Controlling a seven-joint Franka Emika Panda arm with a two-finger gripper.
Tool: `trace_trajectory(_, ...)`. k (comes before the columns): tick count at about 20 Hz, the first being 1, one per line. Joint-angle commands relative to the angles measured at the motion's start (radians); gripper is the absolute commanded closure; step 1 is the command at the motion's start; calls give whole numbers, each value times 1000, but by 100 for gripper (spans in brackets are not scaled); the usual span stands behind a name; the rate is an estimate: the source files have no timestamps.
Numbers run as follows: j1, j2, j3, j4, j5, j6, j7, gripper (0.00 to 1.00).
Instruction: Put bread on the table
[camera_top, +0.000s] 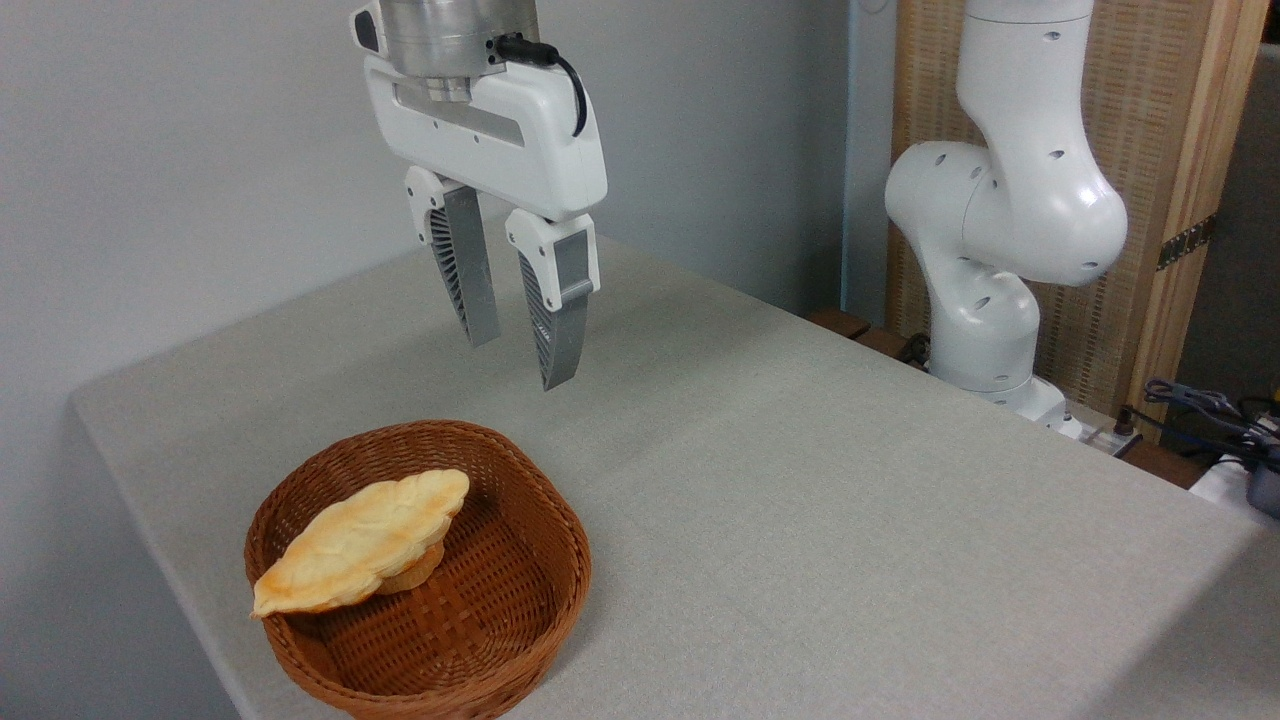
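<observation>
The bread (362, 540) lies in the wicker basket (520, 610) at the lower left of the frame, tilted, because it rests on a small round bun (415, 575) beneath it; its browned tip pokes over the basket's left rim. We judge that this propped angle leaves its upper edge free for a grasp. The basket stands on the grey cloth surface (850, 520), which has bare room to the right for setting the bread down. Our claw (520, 355) hangs above and behind the basket in the upper middle of the frame, fingers apart and holding nothing, pointing downward. The lift is not yet begun.
</observation>
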Motion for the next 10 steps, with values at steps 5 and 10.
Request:
trace_trajectory(5,-16,-9,18,-12,-2,-22,-6,0)
trace_trajectory(10,-16,-9,13,-15,-10,-22,-18,0)
